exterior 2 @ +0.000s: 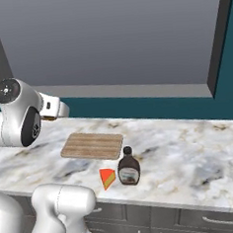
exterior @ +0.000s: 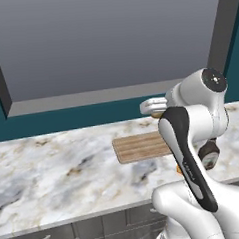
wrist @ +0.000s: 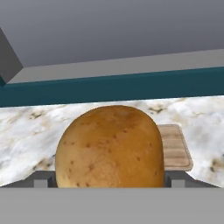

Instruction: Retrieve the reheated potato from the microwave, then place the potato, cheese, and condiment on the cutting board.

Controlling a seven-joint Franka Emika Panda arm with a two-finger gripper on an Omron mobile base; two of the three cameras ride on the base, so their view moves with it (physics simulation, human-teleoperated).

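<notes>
A golden-brown potato [wrist: 109,146] sits between my fingertips [wrist: 41,180], and the gripper [wrist: 109,181] is shut on it. In the base views the gripper [exterior: 153,107] [exterior 2: 51,111] hangs above the marble counter, short of the cutting board [exterior: 140,146] [exterior 2: 92,145] [wrist: 176,151], a small striped wooden board that lies bare. The orange-yellow cheese [exterior 2: 107,178] wedge and the brown condiment bottle [exterior 2: 128,168] stand side by side on the counter in front of the board. The microwave is out of view.
The marble counter [exterior: 54,165] [exterior 2: 190,152] runs left and right, with grey drawers [exterior 2: 196,221] under its front edge. A large grey framed panel [exterior: 107,42] [exterior 2: 117,39] fills the teal wall above. My own arm [exterior: 189,157] hides part of the counter.
</notes>
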